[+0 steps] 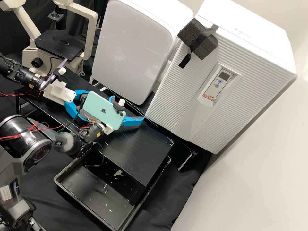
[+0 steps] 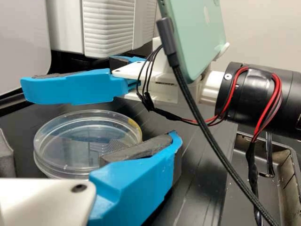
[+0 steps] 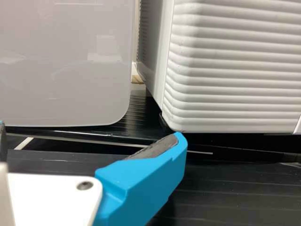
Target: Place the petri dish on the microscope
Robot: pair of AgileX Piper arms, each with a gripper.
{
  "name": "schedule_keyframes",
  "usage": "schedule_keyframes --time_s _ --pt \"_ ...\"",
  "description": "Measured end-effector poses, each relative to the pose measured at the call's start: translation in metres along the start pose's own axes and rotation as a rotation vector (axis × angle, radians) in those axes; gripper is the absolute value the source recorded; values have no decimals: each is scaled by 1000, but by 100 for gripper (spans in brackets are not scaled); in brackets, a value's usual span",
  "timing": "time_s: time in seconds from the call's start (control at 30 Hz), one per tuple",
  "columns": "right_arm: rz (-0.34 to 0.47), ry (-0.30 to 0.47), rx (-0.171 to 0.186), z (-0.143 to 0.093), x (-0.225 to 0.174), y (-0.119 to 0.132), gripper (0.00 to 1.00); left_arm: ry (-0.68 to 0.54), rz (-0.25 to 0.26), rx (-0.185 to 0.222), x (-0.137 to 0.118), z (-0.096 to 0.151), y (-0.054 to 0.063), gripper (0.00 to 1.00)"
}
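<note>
well, the biggest thing is the ribbed white cabinet [image 1: 173, 106], with a smooth-fronted white cabinet [image 1: 134, 51] beside it, both standing behind the black worktop [image 1: 138, 147]. the worktop's long side slants down from the microscope end, and its far end lies over a black tray [image 1: 85, 189] with pale flecks in it. the microscope [image 1: 27, 57] stands beyond the left arm in the high view, its dark stage [image 1: 59, 45] level and facing up, the stage's nearer edge slanting towards the cabinets.

a pale green phone [image 1: 99, 110] rides on the right arm's wrist. the right gripper [image 1: 127, 107] hangs over the worktop, fingers spread wide with nothing between them, pointing towards the cabinets. the left gripper [image 1: 72, 107] also has its fingers apart, one on either side of the petri dish [image 2: 87, 141].

that dish lies flat on the worktop, round face up; being round, it has no long axis. in the left wrist view one dark finger pad [image 2: 136, 148] overlaps the near rim, and i can't tell if it touches; a visible gap separates the dish from the other pad. the right gripper is near the dish's far side, one blue finger stretching past it. smallest of all, a yellow mark [image 2: 135, 123] sits on the dish's rim.
</note>
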Motion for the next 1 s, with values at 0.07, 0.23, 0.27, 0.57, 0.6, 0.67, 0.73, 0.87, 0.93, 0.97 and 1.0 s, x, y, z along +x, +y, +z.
schedule_keyframes --time_s 0.07,0.23,0.27,0.57,0.6,0.67,0.73,0.87,0.93,0.97,1.0 --pt "0 0 0 0 0 0 100 -2 0 -1 0 1 0 100" --pt "0 0 0 0 0 0 100 1 2 -7 1 0 -1 100" --pt "0 0 0 0 0 0 100 0 1 -2 1 0 -1 100" --pt "0 0 0 0 0 0 100 17 -3 56 4 3 -3 100" --pt "0 0 0 0 0 0 100 18 -1 54 4 3 -3 100" --pt "0 0 0 0 0 0 100 22 2 66 4 3 -3 100" --pt "0 0 0 0 0 0 100 27 0 66 5 3 -3 100" --pt "0 0 0 0 0 0 100 36 2 75 5 2 -3 100" --pt "0 0 0 0 0 0 100 36 3 76 5 2 -3 100" --pt "0 0 0 0 0 0 100 39 7 74 5 2 -3 0" --pt "0 0 0 0 0 0 100 40 9 77 5 2 -3 0"
